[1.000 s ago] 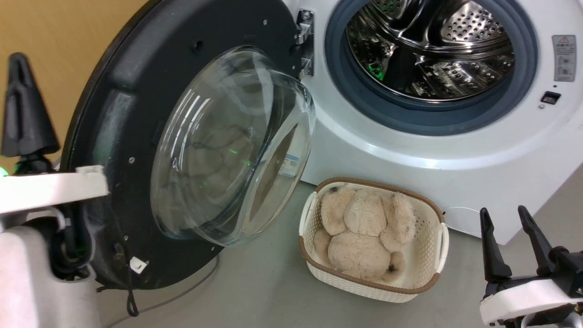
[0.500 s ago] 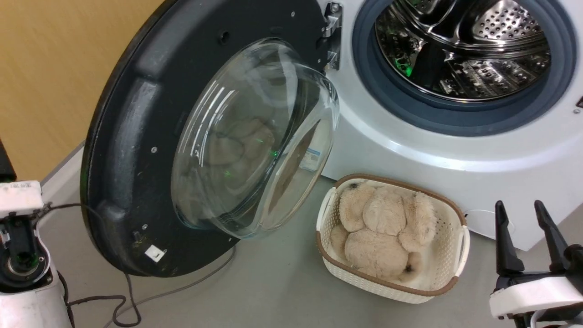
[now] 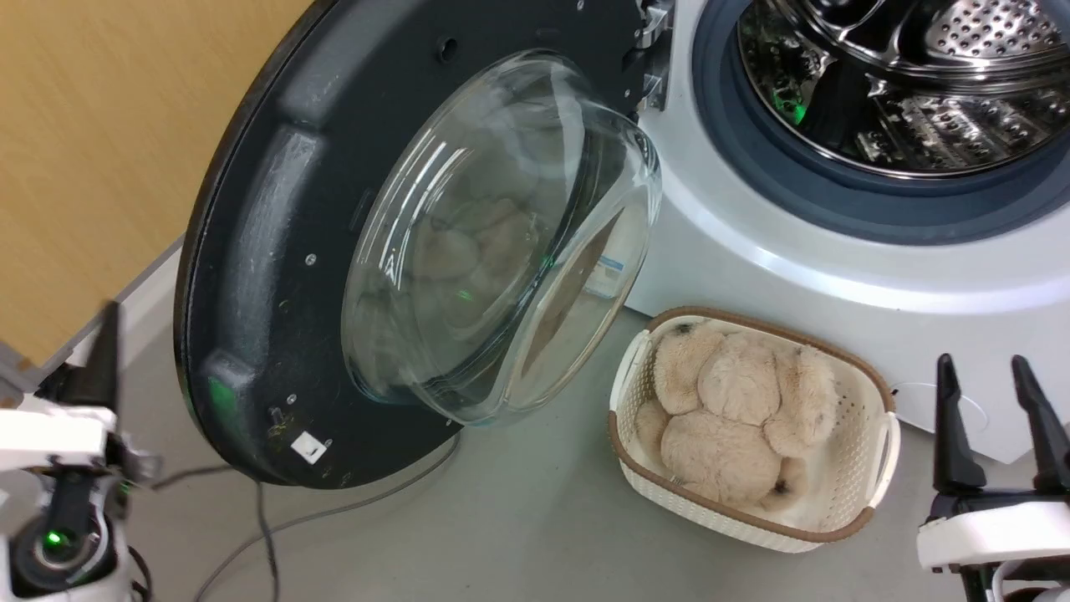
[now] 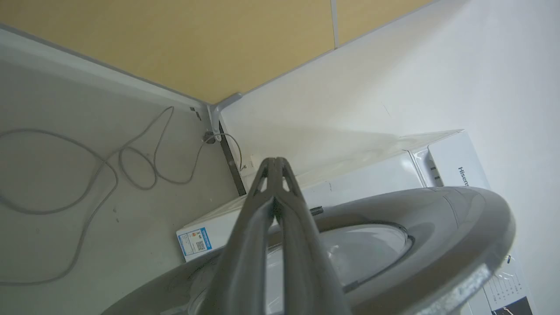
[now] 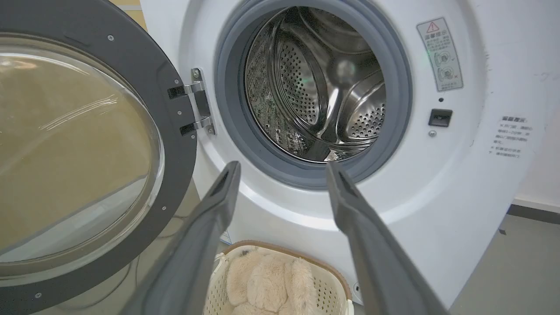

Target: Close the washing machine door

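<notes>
The washing machine door (image 3: 276, 251) stands wide open at the left, a big black disc with a bulging glass window (image 3: 501, 242). It hangs on hinges from the white washing machine (image 3: 794, 276), whose steel drum (image 3: 919, 92) is exposed. My left gripper (image 3: 106, 339) is shut and empty at the lower left, just outside the door's rim. In the left wrist view the left gripper (image 4: 274, 162) points past the door's outer face (image 4: 459, 227) toward the wall corner. My right gripper (image 3: 991, 376) stands open and empty at the lower right, facing the machine's front (image 5: 481, 175) with the door (image 5: 148, 61) at its left.
A cream basket (image 3: 878, 468) holding a beige plush toy (image 3: 736, 410) sits on the grey floor just in front of the machine, below the drum. Grey cables (image 4: 100, 175) lie on the floor behind the door. A yellow wall (image 3: 100, 125) rises close to the left.
The head camera has turned, sliding the whole scene to the right. My left arm has dropped from beside the door's rim to the lower left corner. The right gripper keeps its pose.
</notes>
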Motion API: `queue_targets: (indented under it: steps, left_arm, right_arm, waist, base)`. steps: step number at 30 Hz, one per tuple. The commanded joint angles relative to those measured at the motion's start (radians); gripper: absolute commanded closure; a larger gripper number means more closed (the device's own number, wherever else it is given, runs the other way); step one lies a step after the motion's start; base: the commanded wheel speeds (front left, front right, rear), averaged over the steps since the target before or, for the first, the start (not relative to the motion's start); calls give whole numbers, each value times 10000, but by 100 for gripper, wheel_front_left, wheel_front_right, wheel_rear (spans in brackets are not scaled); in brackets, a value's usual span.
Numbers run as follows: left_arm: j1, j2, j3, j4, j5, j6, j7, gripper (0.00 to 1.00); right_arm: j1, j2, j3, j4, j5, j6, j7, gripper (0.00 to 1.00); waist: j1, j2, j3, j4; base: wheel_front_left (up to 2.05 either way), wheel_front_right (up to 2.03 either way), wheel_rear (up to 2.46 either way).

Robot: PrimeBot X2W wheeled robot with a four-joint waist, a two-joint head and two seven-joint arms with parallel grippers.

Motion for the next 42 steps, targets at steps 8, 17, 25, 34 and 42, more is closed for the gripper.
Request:
queue_targets:
  steps: [8,17,25,34,42]
  left_arm:
    - [801,-388,-486,84,-1624,-156,1118,100]
    - [1781,-830,-1082,-837,-3548,-255,2369,100]
    - [2843,-947,-2532,-2178,-4502,-308,3160,100]
    - [3558,-954,-4885,-3309,-4373,-308,3040,100]
    - [3055,-955,-6154,-3539,-3721,-308,2635,100]
  right_arm:
    - [-220,43,-239,42,81,7,-265,0]
    - [-279,47,-451,23,166,8,-453,0]
    - [-359,49,-470,83,269,8,-555,0]
    - [-399,49,-455,106,392,8,-555,0]
    - [-601,49,-388,147,452,8,-556,0]
  waist:
    - [0,0,139,258]
    - [0,0,205,615]
    - [0,0,241,594]
    - [0,0,199,-231]
    - [0,0,334,-1460]
  base:
    - [0,0,0]
    - [0,0,0]
    - [0,0,0]
    - [0,0,0]
    - [0,0,0]
